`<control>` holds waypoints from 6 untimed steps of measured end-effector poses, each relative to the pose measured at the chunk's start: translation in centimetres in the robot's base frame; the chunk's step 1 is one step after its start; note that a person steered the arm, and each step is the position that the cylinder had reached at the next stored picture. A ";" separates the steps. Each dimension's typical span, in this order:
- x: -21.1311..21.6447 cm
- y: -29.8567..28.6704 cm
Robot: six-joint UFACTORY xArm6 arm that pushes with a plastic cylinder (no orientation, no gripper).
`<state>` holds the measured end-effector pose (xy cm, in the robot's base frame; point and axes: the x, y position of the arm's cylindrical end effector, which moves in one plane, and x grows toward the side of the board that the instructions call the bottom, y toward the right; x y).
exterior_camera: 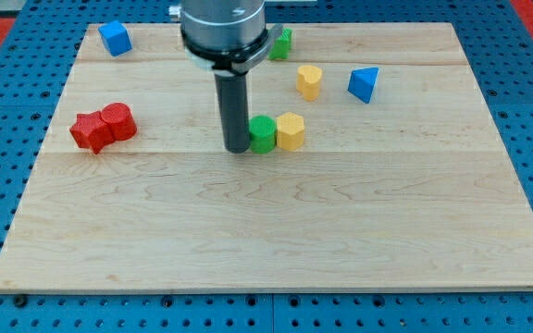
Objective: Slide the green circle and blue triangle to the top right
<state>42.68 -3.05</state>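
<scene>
The green circle (263, 133) sits near the middle of the board, touching a yellow hexagon block (291, 131) on its right. My tip (238, 148) stands right against the green circle's left side. The blue triangle (364, 84) lies further to the view's right and higher up, apart from the other blocks.
A yellow block (309, 81) sits left of the blue triangle. A second green block (282, 43) is partly hidden behind the arm at the view's top. A blue cube (115, 38) is at top left. Two red blocks (103, 126) touch at the left. The wooden board (276, 240) lies on a blue pegboard.
</scene>
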 end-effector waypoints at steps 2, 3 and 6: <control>-2.6 5.8; -5.7 7.3; -6.1 13.6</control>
<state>36.58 10.59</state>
